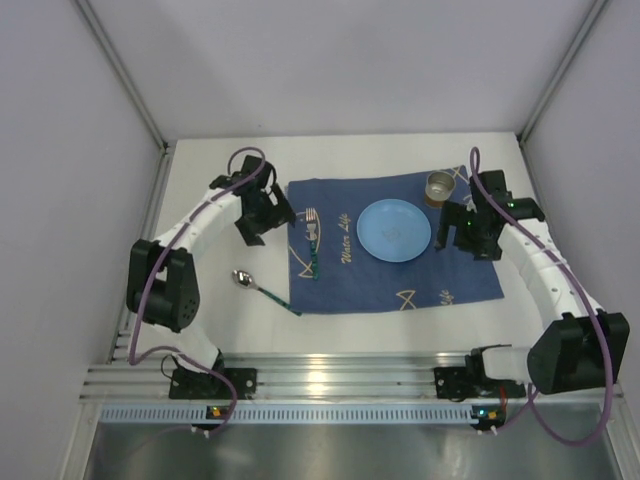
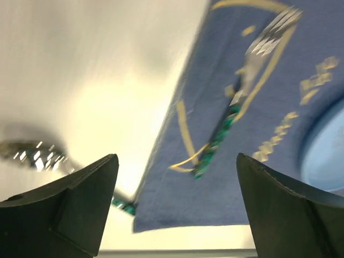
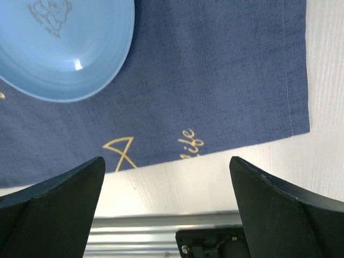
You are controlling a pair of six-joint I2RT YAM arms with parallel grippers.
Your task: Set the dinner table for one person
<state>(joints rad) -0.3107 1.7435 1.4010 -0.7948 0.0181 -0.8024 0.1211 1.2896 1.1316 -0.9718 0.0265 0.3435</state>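
On the white dinner table (image 1: 230, 320) lies a dark blue fish-print cloth (image 1: 380, 285). A light blue plate (image 1: 394, 229) sits on it, also in the right wrist view (image 3: 59, 48). A fork with a green handle (image 1: 312, 240) lies on the cloth's left part, also in the left wrist view (image 2: 236, 102). A spoon (image 1: 250, 282) lies on the table left of the cloth, its handle end at the cloth's edge. A metal cup (image 1: 438, 186) stands at the cloth's far right. My left gripper (image 1: 268, 212) is open and empty by the cloth's left edge. My right gripper (image 1: 462, 228) is open and empty right of the plate.
Aluminium rails (image 1: 330, 380) run along the near edge by the arm bases. Grey walls close in the table on the left, right and back.
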